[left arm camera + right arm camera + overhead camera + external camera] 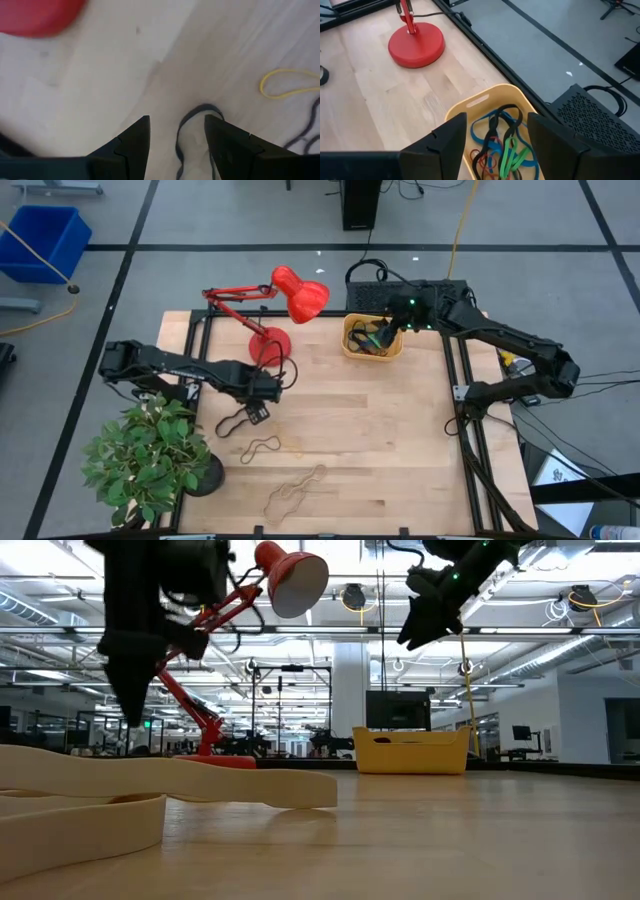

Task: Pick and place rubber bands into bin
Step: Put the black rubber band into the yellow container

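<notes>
Mid-task, more done than left, by my read. The bin (373,340) sits at the back of the table (380,450), just right of the red lamp (290,300), and already holds a tangle of rubber bands (502,145): blue, green, black and some red show in my right wrist view.

My right gripper (494,137) hangs above the bin with its fingers spread and nothing between them (looks like a drop-off just finished, but that's a guess).

My left gripper (175,137) is low over the table near the lamp base (416,46), fingers apart, straddling one end of a black band (192,125) that lies flat on the wood. Nothing clamped yet.

Still out on the table, from the overhead view:
- the black band (238,420) under my left gripper
- a yellow band (264,447) to the right of it
- a tan band (297,490), maybe two overlapping, nearer the front edge (hard to separate against the wood)

So roughly three or four picks remain. Next call: close on the black band, carry it to the bin. It's thin and flat on the surface, so the fingertips need to get right down or they'll close on air.

The potted plant (150,455) at the left front corner is near my left arm's path; worth watching.
</notes>
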Robot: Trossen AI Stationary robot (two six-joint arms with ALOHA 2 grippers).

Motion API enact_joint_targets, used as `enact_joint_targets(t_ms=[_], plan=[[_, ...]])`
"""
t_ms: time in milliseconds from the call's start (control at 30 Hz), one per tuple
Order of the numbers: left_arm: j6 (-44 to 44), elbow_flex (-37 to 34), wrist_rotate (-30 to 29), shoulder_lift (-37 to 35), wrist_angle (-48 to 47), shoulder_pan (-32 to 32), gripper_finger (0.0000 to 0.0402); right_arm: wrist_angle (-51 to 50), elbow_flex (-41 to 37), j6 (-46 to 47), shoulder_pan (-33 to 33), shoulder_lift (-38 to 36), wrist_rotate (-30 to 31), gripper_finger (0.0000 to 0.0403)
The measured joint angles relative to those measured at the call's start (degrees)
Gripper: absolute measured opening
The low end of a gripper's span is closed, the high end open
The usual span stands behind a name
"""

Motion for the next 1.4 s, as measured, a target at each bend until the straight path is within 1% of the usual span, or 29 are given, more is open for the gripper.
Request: enact_joint_targets(t_ms=[167,267,433,700,767,833,1067,1100,1300,1400], plan=[[-0.46,-6.81,4.04,0.00,7.10,0.04,0.0195,0.01,-0.02,0.41,0.00,0.07,-0.03,0.0199],[-0.50,-9.51,5.62,0.03,9.27,0.04,0.0195,0.01,-0.01,0.41,0.00,0.06,-0.04,0.0200],[-0.50,-12.38,5.54,0.00,9.59,0.04,0.0195,0.03,-0.02,0.43,0.00,0.06,-0.04,0.0203],[-1.29,-16.23,5.58,-0.26,13.27,0.04,0.0190,0.03,-0.02,0.43,0.00,0.06,-0.04,0.0200],[-1.25,-16.23,5.81,-0.21,13.45,0.02,0.0173,0.03,-0.02,0.43,0.00,0.06,-0.05,0.0202],[-1.11,-16.26,6.07,-0.19,14.05,-0.02,0.0146,0.03,-0.02,0.43,0.00,0.06,-0.06,0.0203],[-0.92,-16.34,7.50,-0.13,16.43,-0.07,0.0019,0.03,-0.02,0.43,0.00,0.06,-0.06,0.0198],[-0.86,-16.34,7.61,-0.11,16.63,-0.07,0.0011,0.03,-0.02,0.43,0.00,0.06,-0.06,0.0197],[0.18,-15.30,7.47,0.03,16.42,-0.02,0.0006,-0.12,-0.02,0.00,0.29,-0.02,-0.34,0.0197],[1.61,-13.66,5.59,-0.24,18.80,0.15,0.0006,-0.31,-0.02,-2.23,1.32,-0.86,-3.40,0.0197]])
